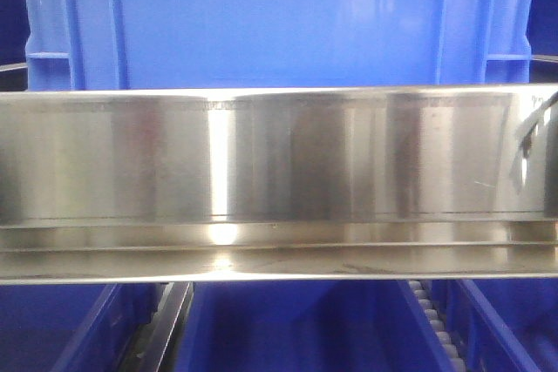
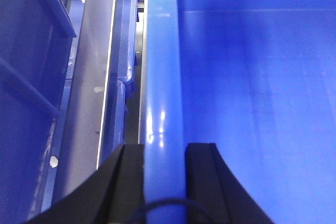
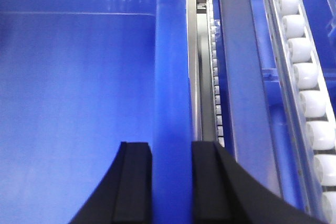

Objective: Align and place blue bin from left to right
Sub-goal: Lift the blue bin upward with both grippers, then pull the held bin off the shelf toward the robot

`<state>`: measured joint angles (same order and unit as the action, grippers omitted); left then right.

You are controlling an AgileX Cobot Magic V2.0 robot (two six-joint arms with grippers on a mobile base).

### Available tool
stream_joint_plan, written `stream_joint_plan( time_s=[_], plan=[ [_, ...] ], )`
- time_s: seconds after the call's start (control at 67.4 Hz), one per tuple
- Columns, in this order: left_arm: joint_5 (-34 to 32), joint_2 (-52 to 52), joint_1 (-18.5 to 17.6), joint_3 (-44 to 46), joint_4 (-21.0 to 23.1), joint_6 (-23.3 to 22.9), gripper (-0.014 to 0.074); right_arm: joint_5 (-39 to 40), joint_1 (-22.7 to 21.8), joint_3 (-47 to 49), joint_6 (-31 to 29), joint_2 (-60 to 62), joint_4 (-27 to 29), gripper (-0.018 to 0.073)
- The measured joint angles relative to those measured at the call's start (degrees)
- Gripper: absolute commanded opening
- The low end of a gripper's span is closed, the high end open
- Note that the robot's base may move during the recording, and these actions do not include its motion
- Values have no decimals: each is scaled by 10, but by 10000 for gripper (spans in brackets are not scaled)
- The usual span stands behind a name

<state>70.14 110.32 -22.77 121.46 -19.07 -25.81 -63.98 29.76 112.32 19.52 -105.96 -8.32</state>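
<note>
The blue bin [image 1: 279, 19] fills the upper front view, its flat side wall rising behind a steel rail, with ribs at both corners. In the left wrist view my left gripper [image 2: 164, 150] is shut on the blue bin's left rim [image 2: 164, 77], one black finger on each side of it. My right gripper [image 3: 172, 148] is likewise shut on the bin's right rim [image 3: 170, 51]. The bin's smooth inside [image 2: 257, 103] shows beside each rim. Neither arm appears in the front view.
A shiny steel rail [image 1: 279, 180] crosses the whole front view below the bin. Other blue totes [image 1: 288, 328] lie beneath it. White conveyor rollers [image 3: 307, 87] run along the right side, and a grey metal rail [image 2: 89, 77] plus another blue tote [image 2: 26, 93] stand at the left.
</note>
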Motion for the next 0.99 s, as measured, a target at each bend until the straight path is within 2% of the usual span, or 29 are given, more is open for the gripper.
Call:
stream_joint_plan(
  time_s=[0.49,0.713,0.861,0.995],
  plan=[
    [36,7,0,63,19,-8,-111,-42,0,28,10,16,2,-76],
    [32,5,-2,73,32,-8,-111,-60,17,44,38,31,-28,-78],
    [45,-10,-16,73,10,-15,-111,-72,31,44,50,38,-45,-79],
    [50,-37,-39,63,-41,-36,-111,-71,49,38,67,54,-68,-80]
  ],
)
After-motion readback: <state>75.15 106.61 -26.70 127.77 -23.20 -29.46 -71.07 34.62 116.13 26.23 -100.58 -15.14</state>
